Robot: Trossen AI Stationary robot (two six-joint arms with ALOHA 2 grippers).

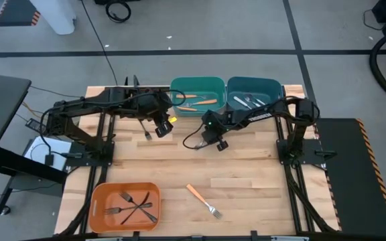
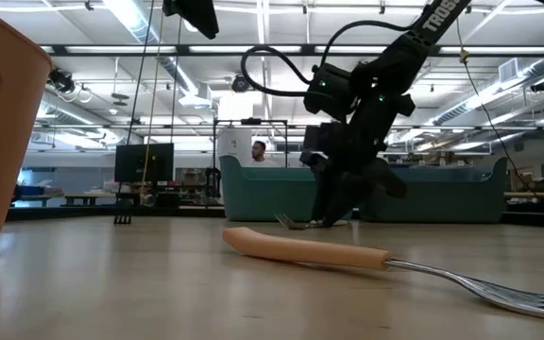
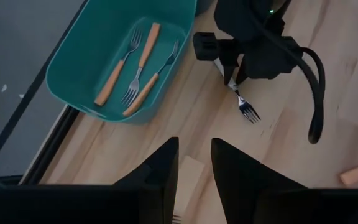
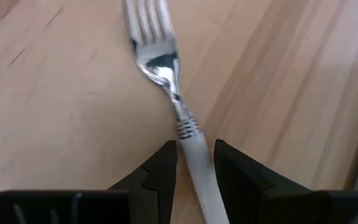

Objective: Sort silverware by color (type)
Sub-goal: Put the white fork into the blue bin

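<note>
The right hand [image 4: 194,163] is seen low over the middle of the light wooden slatted table [image 1: 246,167], its two dark fingers [image 4: 160,168] set on either side of the pale handle of a shiny silver fork [image 4: 166,74]; whether the handle is actually pinched cannot be told. The fork's tines lie on the wood, pointing away from the hand.

The left hand [image 3: 194,168] is held above the table just in front of the teal bin, its fingers parted with nothing between them.

At the table's far edge two rectangular plastic bins are placed side by side. In the teal bin [image 1: 179,86] three orange-handled forks with metal tines [image 3: 135,68] are laid. In the blue bin [image 1: 273,86] a few silver forks [image 1: 250,102] are laid.

At the near left corner an orange rectangular plastic bin [image 1: 99,194] is set, with dark forks [image 1: 134,206] crossed inside it.

One more orange-handled fork [image 1: 203,201] is left loose on the near middle of the table, well apart from all three bins.
</note>
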